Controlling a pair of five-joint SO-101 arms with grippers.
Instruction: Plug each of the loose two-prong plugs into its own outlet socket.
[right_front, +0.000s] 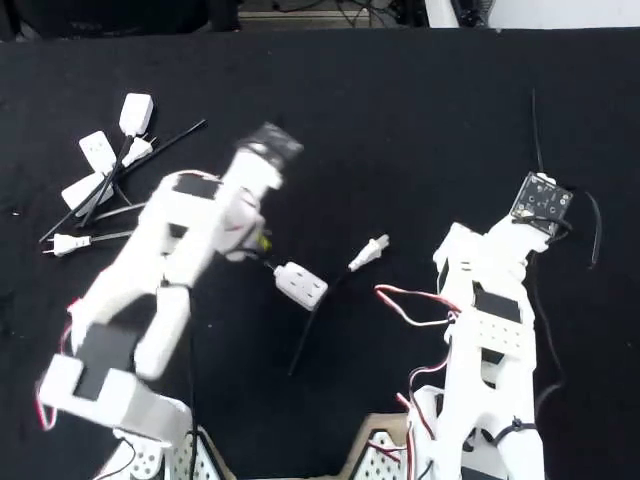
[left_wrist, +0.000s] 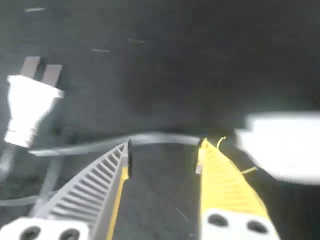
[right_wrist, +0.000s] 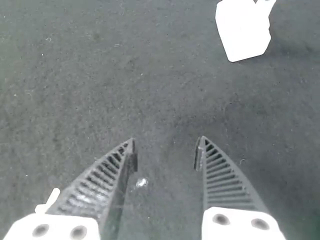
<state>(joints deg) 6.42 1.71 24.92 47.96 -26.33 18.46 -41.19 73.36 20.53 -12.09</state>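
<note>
The white plastic left arm (right_front: 170, 270) is leaning forward, its left gripper (left_wrist: 164, 150) holding one grey ribbed finger (left_wrist: 95, 185) and one yellow ribbed finger (left_wrist: 225, 180) apart. The white plastic right arm (right_front: 490, 330) is also leaning forward, its right gripper (right_wrist: 165, 150) showing two dark ribbed fingers (right_wrist: 100, 185) spread apart.

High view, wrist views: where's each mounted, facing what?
High view: fixed overhead, facing down on table; left arm, right arm show.
Left wrist view: on left arm, faces plug and outlet socket past open left tool.
Right wrist view: on right arm, faces table past open right tool.
Shared, high and left wrist: outlet socket.
</note>
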